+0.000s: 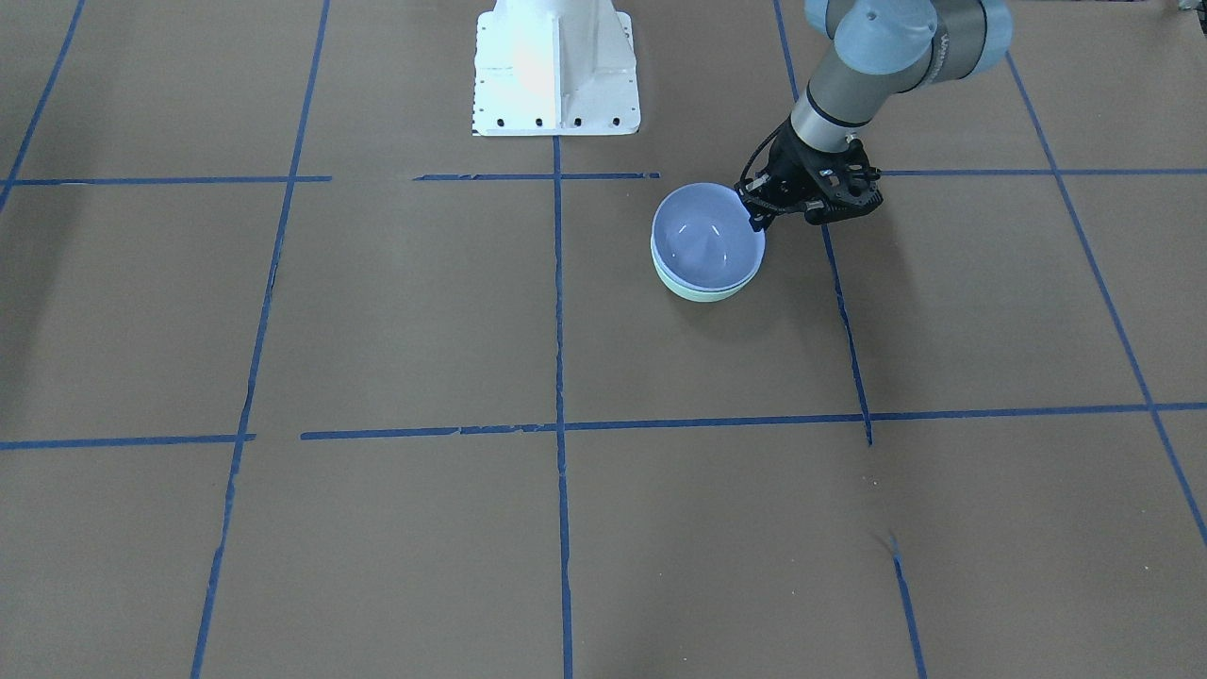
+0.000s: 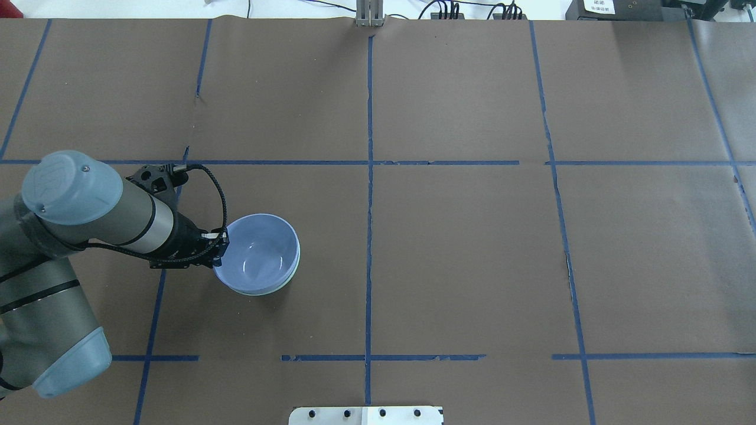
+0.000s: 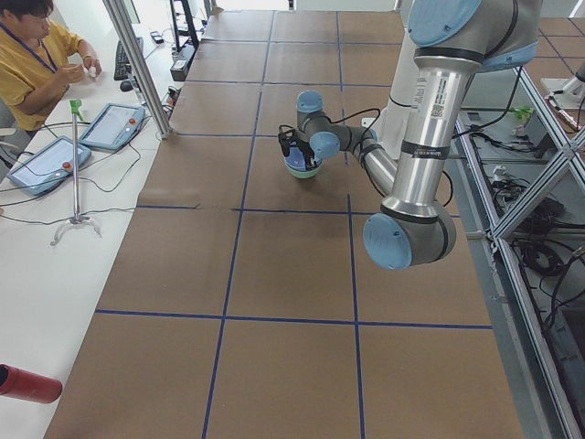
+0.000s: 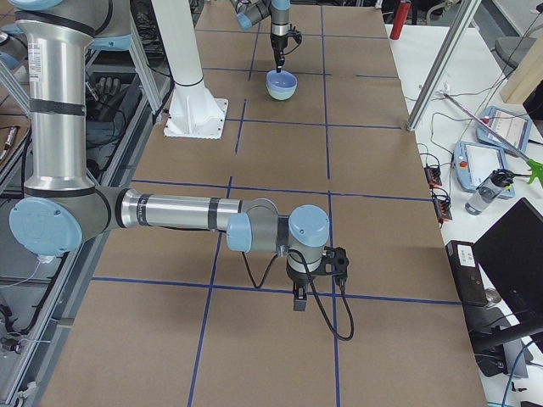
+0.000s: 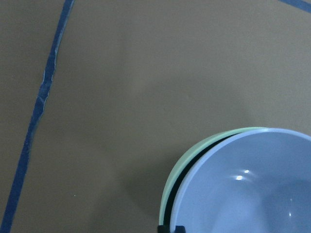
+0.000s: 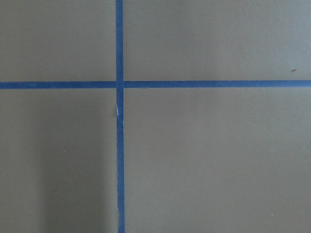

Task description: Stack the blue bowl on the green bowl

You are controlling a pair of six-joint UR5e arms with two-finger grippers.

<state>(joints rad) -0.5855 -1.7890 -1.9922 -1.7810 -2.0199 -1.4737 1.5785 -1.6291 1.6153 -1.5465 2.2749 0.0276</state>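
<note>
- Closest to me, at the robot's right end of the table, the right gripper (image 4: pixel 299 302) hangs pointing straight down, well above the brown paper-covered table (image 4: pixel 254 365). I cannot tell from here whether its fingers are spread or closed. Its own wrist camera sees only paper and tape.
- It sits just beside a crossing of the blue tape lines (image 6: pixel 120 145) that mark the paper into big squares.
- A black cable (image 4: pixel 327 315) loops down from that wrist, to about fingertip height.
- Farther along, on the robot's side of the table, stands the white metal pedestal (image 4: pixel 197 110), its flat foot resting on the paper.
- Beyond it, in the robot's left half, the glossy, round, deep, pale mint green bowl (image 1: pixel 702 294) sits upright on the paper. It is in the square next to the centre tape line, close to the cross line nearest the robot.
- The glossy, round, deep periwinkle blue bowl (image 1: pixel 707 236) is nested inside it, mouth up. It is not quite level. A dark gap shows between the two rims on the gripper's side, and a thin green crescent peeks out on the other.
- The left gripper (image 1: pixel 757 219) comes down at the blue bowl's rim on the side away from the centre line. It is pinched onto that rim, and the wrist view shows one black finger (image 5: pixel 171 228) in the gap between the bowls.
- Behind it the grey left forearm (image 2: pixel 142 227), with pale blue joint caps, slants down to the gripper.
</note>
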